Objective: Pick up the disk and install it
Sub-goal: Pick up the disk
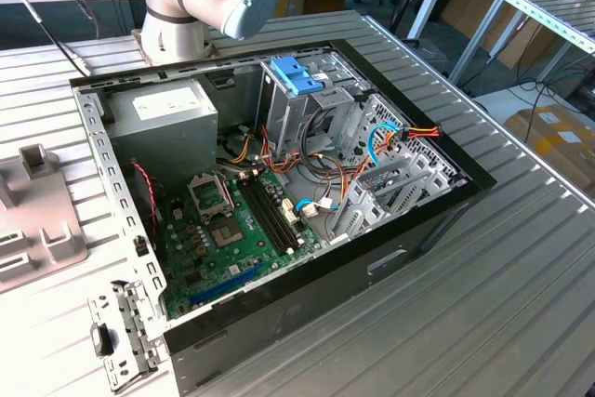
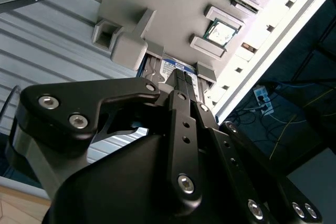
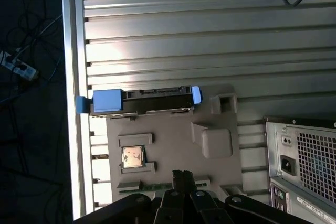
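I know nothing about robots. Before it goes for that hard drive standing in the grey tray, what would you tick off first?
1. The disk stands on edge in the grey tray: ok.
2. The hand is free to take it: ok; it holds nothing and is apart from the disk.
3. The hand is open enough to grasp: not ok; its fingers look pressed together.
4. The computer case is open: ok; the lid is off.
5. A free bay in the drive cage: cannot tell; cables crowd around it.
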`<move>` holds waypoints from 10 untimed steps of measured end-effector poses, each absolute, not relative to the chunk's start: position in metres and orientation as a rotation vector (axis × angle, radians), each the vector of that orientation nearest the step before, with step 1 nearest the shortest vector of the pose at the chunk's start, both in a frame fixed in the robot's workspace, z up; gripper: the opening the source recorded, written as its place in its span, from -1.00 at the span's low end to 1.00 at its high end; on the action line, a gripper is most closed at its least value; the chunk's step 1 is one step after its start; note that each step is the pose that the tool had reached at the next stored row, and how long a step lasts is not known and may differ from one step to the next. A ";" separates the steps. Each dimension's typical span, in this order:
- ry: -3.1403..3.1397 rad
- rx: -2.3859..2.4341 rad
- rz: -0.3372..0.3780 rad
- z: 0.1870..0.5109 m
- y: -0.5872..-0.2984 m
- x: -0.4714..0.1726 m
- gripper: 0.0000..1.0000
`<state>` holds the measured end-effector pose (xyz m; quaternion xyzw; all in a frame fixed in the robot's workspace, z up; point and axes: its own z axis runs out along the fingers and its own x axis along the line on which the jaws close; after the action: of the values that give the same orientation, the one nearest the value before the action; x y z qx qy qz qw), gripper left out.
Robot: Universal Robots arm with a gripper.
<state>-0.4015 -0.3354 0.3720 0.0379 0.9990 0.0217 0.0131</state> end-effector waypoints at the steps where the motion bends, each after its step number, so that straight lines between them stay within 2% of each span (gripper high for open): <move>1: 3.112 0.118 0.068 0.372 -0.335 -0.401 -0.79; 10: 3.115 0.055 0.068 0.372 -0.335 -0.401 -0.79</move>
<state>-0.4015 -0.3354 0.3720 0.0176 0.9995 0.0220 0.0126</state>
